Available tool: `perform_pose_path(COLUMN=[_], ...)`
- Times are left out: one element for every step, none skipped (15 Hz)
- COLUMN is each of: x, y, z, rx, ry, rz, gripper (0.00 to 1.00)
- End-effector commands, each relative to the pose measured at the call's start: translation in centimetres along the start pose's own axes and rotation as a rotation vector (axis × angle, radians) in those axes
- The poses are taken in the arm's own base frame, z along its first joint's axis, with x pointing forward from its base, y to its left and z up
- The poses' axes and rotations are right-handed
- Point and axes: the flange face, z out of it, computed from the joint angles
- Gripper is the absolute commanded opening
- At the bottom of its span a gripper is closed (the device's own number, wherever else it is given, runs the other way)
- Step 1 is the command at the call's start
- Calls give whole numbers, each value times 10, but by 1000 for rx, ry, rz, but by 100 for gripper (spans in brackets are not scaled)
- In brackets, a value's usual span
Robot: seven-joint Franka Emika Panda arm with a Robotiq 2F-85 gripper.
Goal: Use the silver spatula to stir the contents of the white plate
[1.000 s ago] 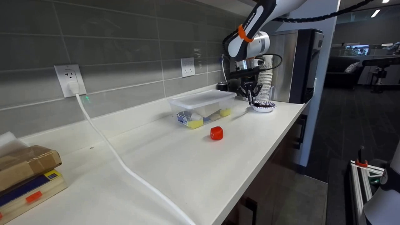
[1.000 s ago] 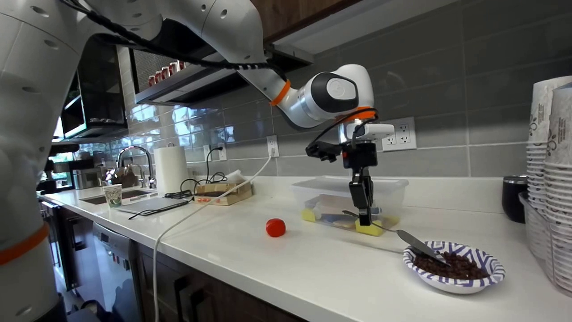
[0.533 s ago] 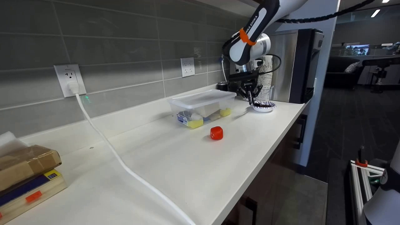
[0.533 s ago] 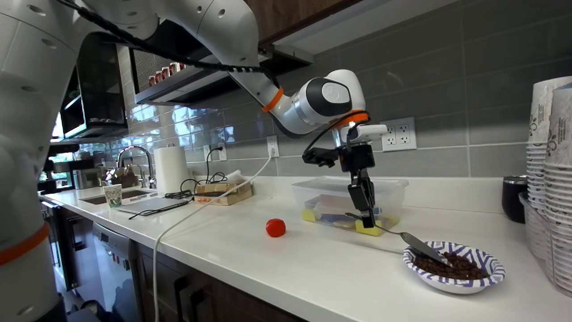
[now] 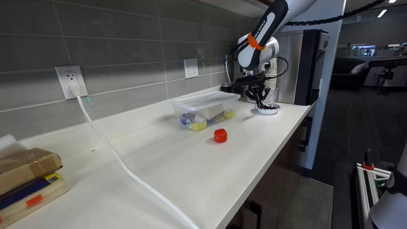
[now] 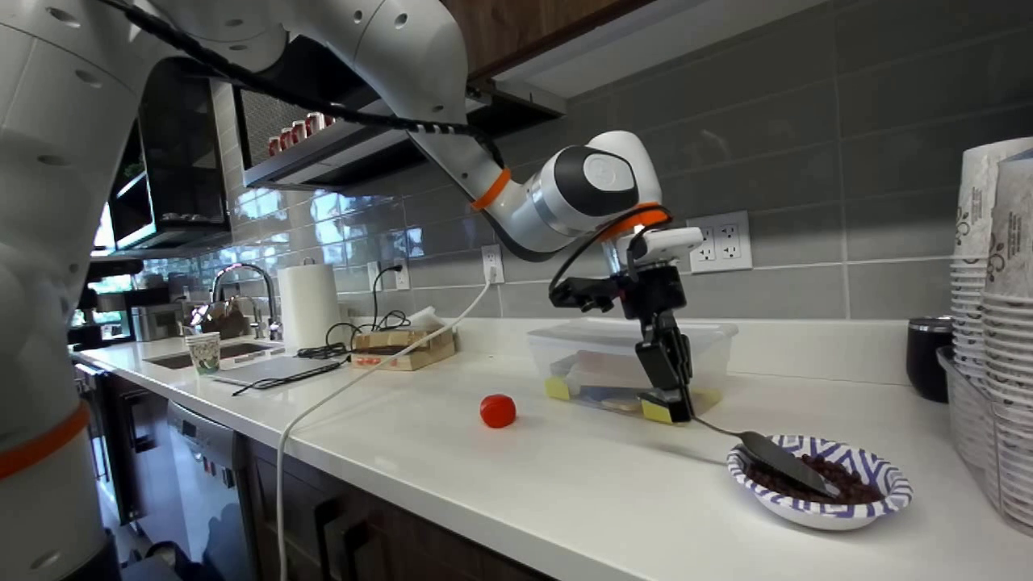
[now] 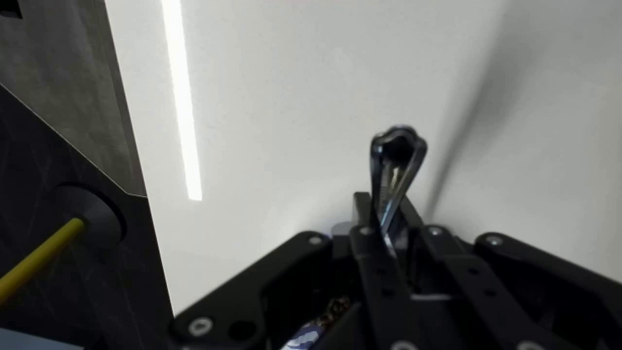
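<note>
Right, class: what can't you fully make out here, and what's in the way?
Most of the white plate: hidden by the gripper and bottom edge in the wrist view.
Some dark contents: covered by the silver spatula in an exterior view.
Stacked cups: cut off by the right edge in an exterior view.
Clear box: inside blurred by cloudy walls in an exterior view.

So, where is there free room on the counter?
On the counter, along its front edge, between the red object and the white plate; also between the red object and the white cord. Crowded: around the plate, with the gripper, silver spatula, clear box and stacked cups.
</note>
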Motion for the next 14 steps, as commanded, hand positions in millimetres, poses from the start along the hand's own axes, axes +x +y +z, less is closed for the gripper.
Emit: perform_pose_path(x=[-8,-9,-9,-9,-10,-9,-9,-9,-8,-7,-7,-6,-5,-4], y=[7,8,8,9,10,11,12,13,13,14,14,14,15,15], z=[0,2,4,6,8,9,10,11,11,11,11,11,11,12], rx=[15,15,10,10,9,5,2,1,1,-1,-2,-2,-3,-5], ry=[18,22,22,22,24,23,22,24,25,25,27,28,28,27], rz=[16,17,19,21,26,31,36,38,41,44,46,48,50,51], gripper=[3,3,3,13,12,11,12,9,3,3,3,3,4,8])
